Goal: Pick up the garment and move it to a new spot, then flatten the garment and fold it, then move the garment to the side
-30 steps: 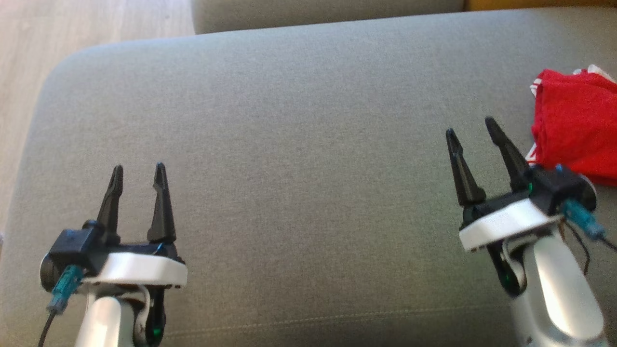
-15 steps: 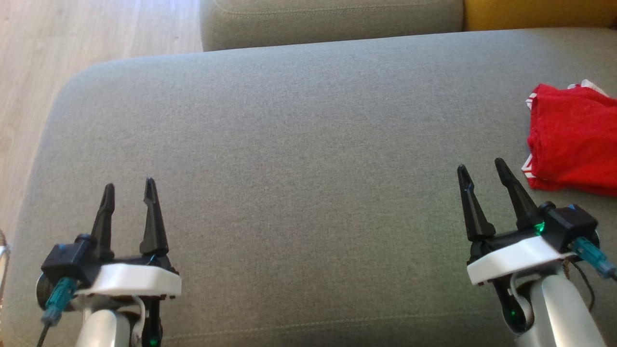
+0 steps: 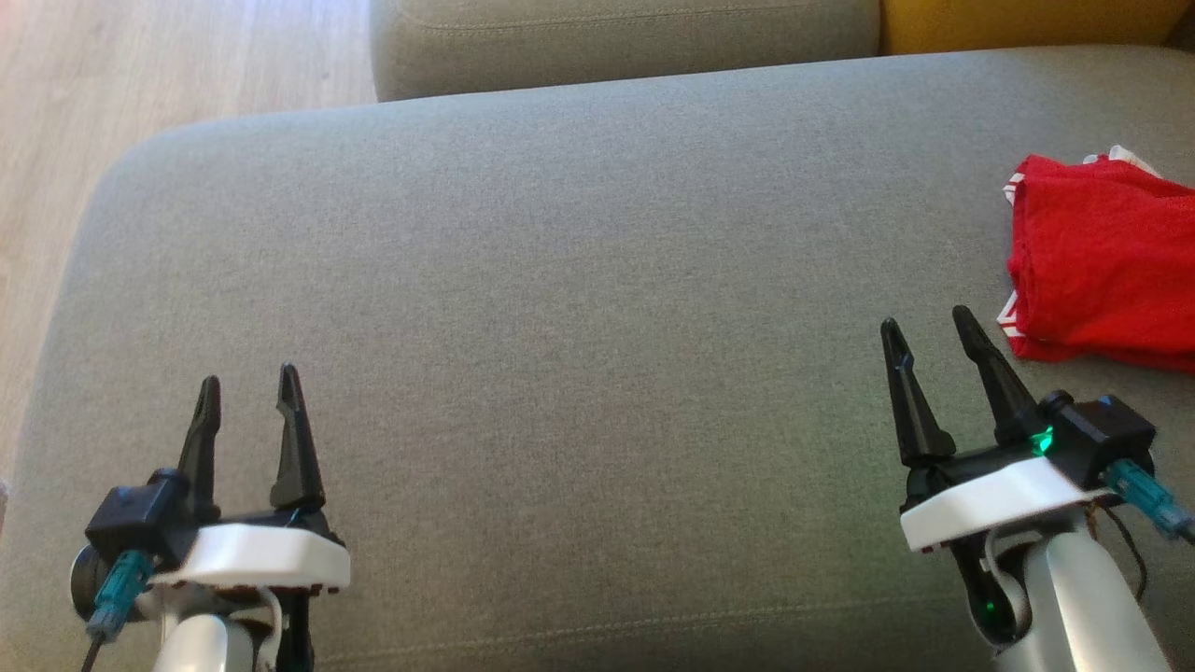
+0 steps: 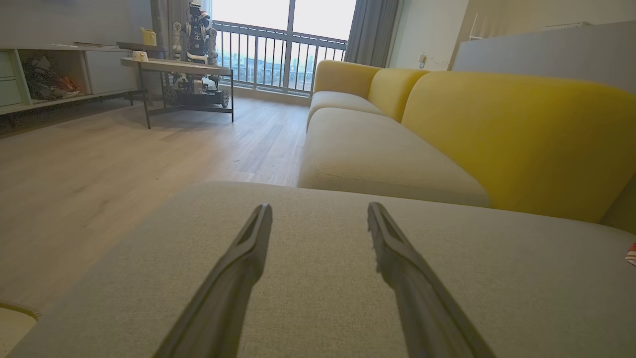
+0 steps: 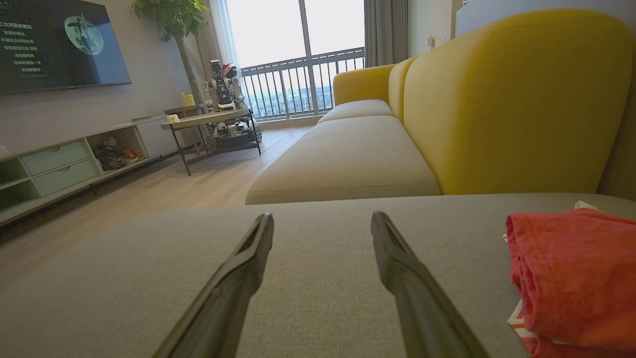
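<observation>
The garment (image 3: 1106, 261) is red with white trim, folded into a compact stack at the right edge of the grey cushion (image 3: 579, 308). The right wrist view shows the garment (image 5: 576, 278) as a thick folded pile just right of the fingers. My right gripper (image 3: 924, 322) hovers open beside its near left corner, apart from it, with nothing between the fingers. Over the cushion's near left part my left gripper (image 3: 247, 378) is open and empty too. A sliver of the garment (image 4: 631, 253) peeks in at the right edge of the left wrist view.
A second grey seat cushion (image 3: 625, 42) lies beyond, with the yellow sofa back (image 5: 512, 99) to the right. Wooden floor (image 3: 112, 84) lies left of the cushion. Across the room stand a low table (image 4: 176, 67) and a TV cabinet (image 5: 59, 164).
Both grippers have drawn back toward me, the right one away from the garment's side. The head camera has shifted, so the whole scene sits lower in the picture. The garment lies as before.
</observation>
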